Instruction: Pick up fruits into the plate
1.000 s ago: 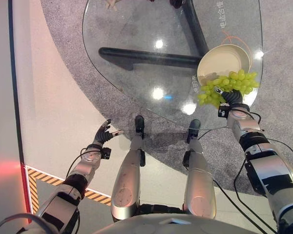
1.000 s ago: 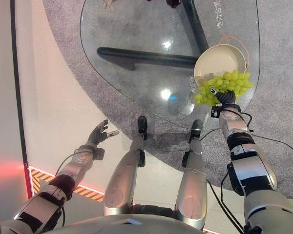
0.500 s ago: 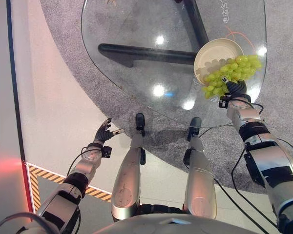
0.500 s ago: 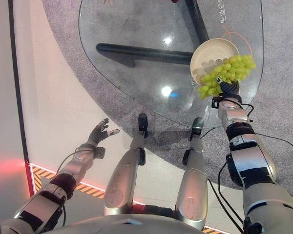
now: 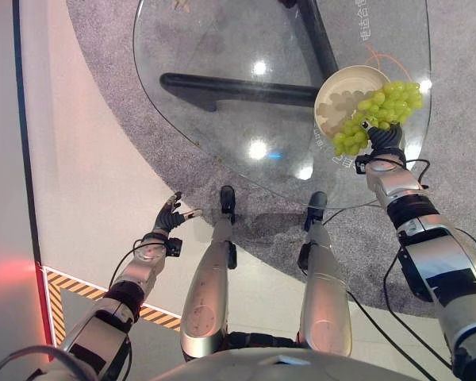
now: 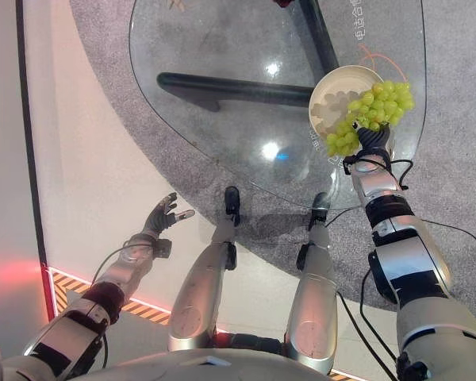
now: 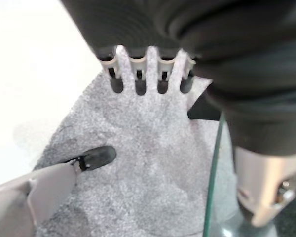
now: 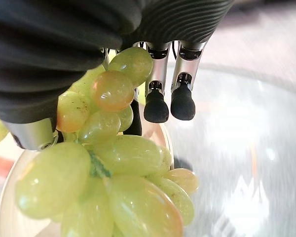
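A bunch of green grapes (image 5: 378, 111) hangs over the near right rim of a cream plate (image 5: 345, 89) on the round glass table (image 5: 222, 48). My right hand (image 5: 385, 138) is shut on the bunch from above; in the right wrist view the grapes (image 8: 106, 168) press against the palm with curled fingers (image 8: 182, 101) beside them, above the plate (image 8: 12, 207). My left hand (image 5: 169, 216) hangs open over the pale floor, well away from the table, fingers (image 7: 138, 79) straight and holding nothing.
The table's dark base (image 5: 246, 89) shows through the glass. Grey carpet (image 5: 119, 95) lies under the table. A yellow-and-black striped line (image 5: 79, 292) marks the floor at lower left.
My right hand has carried the grapes a little farther from me, still at the plate's rim. The left hand has stayed put.
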Available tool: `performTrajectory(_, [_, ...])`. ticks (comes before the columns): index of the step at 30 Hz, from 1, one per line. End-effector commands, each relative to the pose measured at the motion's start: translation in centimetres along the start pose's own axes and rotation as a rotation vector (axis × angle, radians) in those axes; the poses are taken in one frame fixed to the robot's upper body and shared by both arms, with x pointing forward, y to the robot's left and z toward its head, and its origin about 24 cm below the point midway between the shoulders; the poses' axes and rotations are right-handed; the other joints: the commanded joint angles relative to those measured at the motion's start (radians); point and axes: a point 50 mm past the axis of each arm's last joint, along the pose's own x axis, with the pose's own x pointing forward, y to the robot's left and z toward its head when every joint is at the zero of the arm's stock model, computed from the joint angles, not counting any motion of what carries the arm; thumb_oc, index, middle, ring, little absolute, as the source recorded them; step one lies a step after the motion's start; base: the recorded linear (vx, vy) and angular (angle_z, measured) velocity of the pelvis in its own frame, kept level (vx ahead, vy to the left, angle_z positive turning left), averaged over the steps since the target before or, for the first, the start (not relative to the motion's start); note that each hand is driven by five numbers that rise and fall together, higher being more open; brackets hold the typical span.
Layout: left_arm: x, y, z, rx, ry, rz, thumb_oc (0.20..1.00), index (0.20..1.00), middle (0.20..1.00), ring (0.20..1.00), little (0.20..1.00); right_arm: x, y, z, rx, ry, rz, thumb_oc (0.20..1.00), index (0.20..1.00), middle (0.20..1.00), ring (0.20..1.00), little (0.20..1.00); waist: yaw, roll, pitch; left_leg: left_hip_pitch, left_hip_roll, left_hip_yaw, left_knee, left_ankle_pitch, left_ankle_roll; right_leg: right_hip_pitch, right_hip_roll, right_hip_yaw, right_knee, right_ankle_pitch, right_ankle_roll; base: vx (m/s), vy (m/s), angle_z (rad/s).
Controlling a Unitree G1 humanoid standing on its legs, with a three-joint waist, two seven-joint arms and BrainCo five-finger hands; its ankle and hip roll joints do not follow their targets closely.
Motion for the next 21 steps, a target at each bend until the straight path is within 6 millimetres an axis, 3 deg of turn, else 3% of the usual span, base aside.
performTrajectory(1, [-0.1, 0.0, -0.8, -0.029, 0.029, 0.006, 1.000, 1.000, 1.000, 1.000, 1.000, 1.1, -3.9, 1.9, -0.158, -0.118, -0.179, 0.319, 0.319, 0.319, 0.319, 0.319, 0.001, -0.031, -0.015, 0.002, -0.075, 0.024, 0.136, -0.195, 0.041, -0.032, 0.062, -0.045, 0.085, -0.075, -0.049, 0.03, 0.007, 0.02])
performTrajectory(2, [-0.2, 0.2, -0.8, -0.030, 0.031, 0.007, 1.000, 1.000, 1.000, 1.000, 1.000, 1.1, -4.1, 1.9, -0.207, -0.127, -0.202, 0.376, 0.376, 0.376, 0.376, 0.376, 0.003, -0.035, -0.015, 0.009, -0.073, 0.023, 0.137, -0.196, 0.042, -0.023, 0.064, -0.047, 0.085, -0.077, -0.050, 0.03, 0.007, 0.01])
performTrajectory(4, [-0.2, 0.3, -0.9, -0.030, 0.034, 0.006, 1.000, 1.000, 1.000, 1.000, 1.000, 1.1, -4.3, 2.0, -0.262, -0.131, -0.221, 0.407, 0.407, 0.407, 0.407, 0.407, 0.005, -0.039, -0.015, 0.014, -0.073, 0.022, 0.139, -0.198, 0.043, -0.015, 0.065, -0.049, 0.084, -0.078, -0.051, 0.02, 0.002, 0.01])
performTrajectory(5, [-0.2, 0.3, -0.9, -0.029, 0.035, 0.006, 1.000, 1.000, 1.000, 1.000, 1.000, 1.1, -4.4, 2.1, -0.289, -0.132, -0.230, 0.570, 0.570, 0.570, 0.570, 0.570, 0.006, -0.042, -0.015, 0.017, -0.072, 0.021, 0.141, -0.199, 0.044, -0.011, 0.066, -0.050, 0.084, -0.078, -0.051, 0.00, 0.000, 0.00])
performTrajectory(6, [-0.2, 0.3, -0.9, -0.030, 0.036, 0.006, 1.000, 1.000, 1.000, 1.000, 1.000, 1.1, -4.5, 2.1, -0.308, -0.135, -0.235, 0.611, 0.611, 0.611, 0.611, 0.611, 0.007, -0.044, -0.015, 0.019, -0.072, 0.020, 0.140, -0.200, 0.045, -0.008, 0.067, -0.051, 0.083, -0.079, -0.051, 0.00, 0.000, 0.00])
performTrajectory(7, [-0.2, 0.3, -1.0, -0.030, 0.038, 0.006, 1.000, 1.000, 1.000, 1.000, 1.000, 1.1, -4.5, 2.2, -0.334, -0.147, -0.247, 0.881, 0.881, 0.881, 0.881, 0.881, 0.009, -0.046, -0.015, 0.023, -0.071, 0.019, 0.139, -0.200, 0.045, -0.003, 0.067, -0.052, 0.081, -0.079, -0.051, 0.03, -0.004, 0.04])
performTrajectory(9, [-0.2, 0.4, -1.0, -0.029, 0.040, 0.008, 1.000, 1.000, 1.000, 1.000, 1.000, 1.0, -4.6, 2.6, -0.374, -0.169, -0.258, 1.000, 1.000, 1.000, 1.000, 1.000, 0.011, -0.050, -0.015, 0.027, -0.071, 0.018, 0.138, -0.201, 0.046, 0.002, 0.068, -0.055, 0.080, -0.080, -0.051, 0.03, -0.005, 0.04])
performTrajectory(21, [-0.1, 0.7, -0.8, -0.020, 0.045, 0.010, 1.000, 1.000, 1.000, 1.000, 1.000, 0.5, -3.6, 2.7, -0.442, -0.204, -0.229, 1.000, 1.000, 1.000, 1.000, 1.000, 0.027, -0.075, -0.015, 0.036, -0.078, 0.004, 0.154, -0.214, 0.055, 0.024, 0.069, -0.065, 0.080, -0.087, -0.055, 0.01, -0.006, 0.04])
